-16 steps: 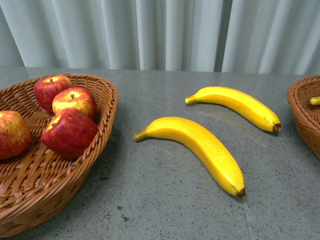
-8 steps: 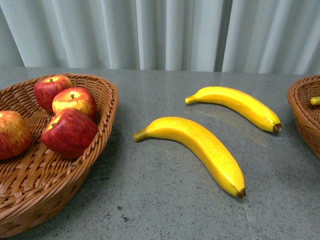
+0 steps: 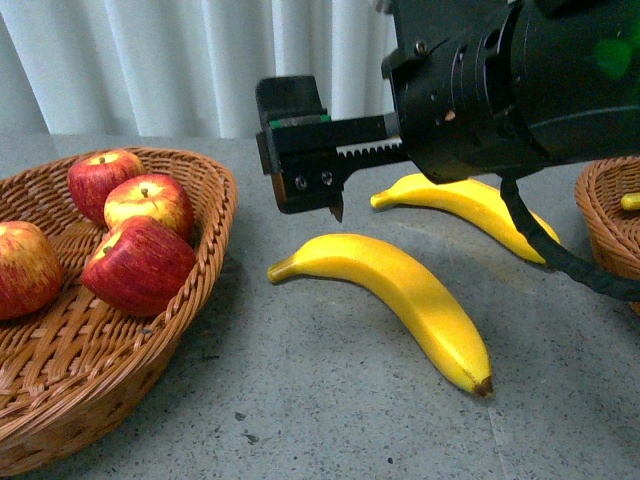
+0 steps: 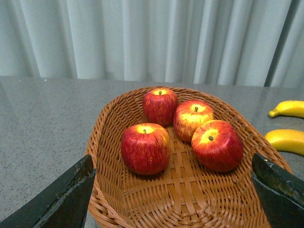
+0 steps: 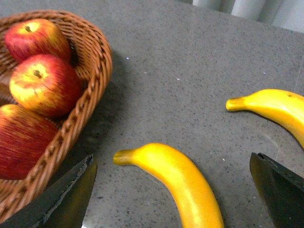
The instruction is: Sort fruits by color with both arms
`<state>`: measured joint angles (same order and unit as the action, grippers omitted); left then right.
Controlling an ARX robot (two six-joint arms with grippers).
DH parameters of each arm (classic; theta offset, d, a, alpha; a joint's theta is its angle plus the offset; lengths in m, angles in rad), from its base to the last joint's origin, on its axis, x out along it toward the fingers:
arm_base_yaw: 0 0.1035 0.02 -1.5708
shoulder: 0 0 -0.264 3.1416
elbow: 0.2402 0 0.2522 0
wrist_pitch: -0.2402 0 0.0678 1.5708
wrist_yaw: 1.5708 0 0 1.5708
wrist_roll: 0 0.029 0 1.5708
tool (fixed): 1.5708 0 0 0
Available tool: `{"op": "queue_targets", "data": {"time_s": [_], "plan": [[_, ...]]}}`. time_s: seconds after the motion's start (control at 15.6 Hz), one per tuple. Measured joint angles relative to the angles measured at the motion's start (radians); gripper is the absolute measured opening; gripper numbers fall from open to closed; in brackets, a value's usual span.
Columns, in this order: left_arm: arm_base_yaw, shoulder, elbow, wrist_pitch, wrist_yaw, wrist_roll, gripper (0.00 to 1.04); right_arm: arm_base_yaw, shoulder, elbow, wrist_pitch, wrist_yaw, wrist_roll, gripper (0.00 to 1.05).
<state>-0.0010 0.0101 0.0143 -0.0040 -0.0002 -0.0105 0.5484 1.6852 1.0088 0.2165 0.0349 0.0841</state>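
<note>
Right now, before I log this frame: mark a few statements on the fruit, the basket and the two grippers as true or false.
1. Four glossy red apples streaked with yellow lie in the woven wicker basket on the left. True.
2. No banana is left on the table. False: the nearer long yellow banana and the farther long yellow banana lie apart on the grey speckled table.
3. The right gripper is shut on a banana. False: it is open and empty, and the nearer banana shows between its fingers.
4. The left gripper is open and holds nothing. True.
</note>
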Motion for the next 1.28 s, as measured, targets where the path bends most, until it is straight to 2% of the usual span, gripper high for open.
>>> {"op": "queue_targets", "data": {"time_s": [0.39,0.83,1.16,1.22,1.28], "plan": [[0.000,0.000,0.000,0.000,0.000,0.000,0.98,-0.065,0.061,-0.017,-0.088,0.014,-0.086,0.98],[0.000,0.000,0.000,0.000,0.000,0.000,0.98,-0.065,0.082,-0.048,-0.146,-0.004,-0.155,0.98],[0.000,0.000,0.000,0.000,0.000,0.000,0.98,-0.064,0.145,-0.055,-0.124,0.009,-0.179,0.98],[0.000,0.000,0.000,0.000,0.000,0.000,0.98,-0.063,0.146,-0.057,-0.118,0.010,-0.180,0.97],[0.000,0.000,0.000,0.000,0.000,0.000,0.98,-0.063,0.146,-0.060,-0.113,0.010,-0.183,0.86]]}}
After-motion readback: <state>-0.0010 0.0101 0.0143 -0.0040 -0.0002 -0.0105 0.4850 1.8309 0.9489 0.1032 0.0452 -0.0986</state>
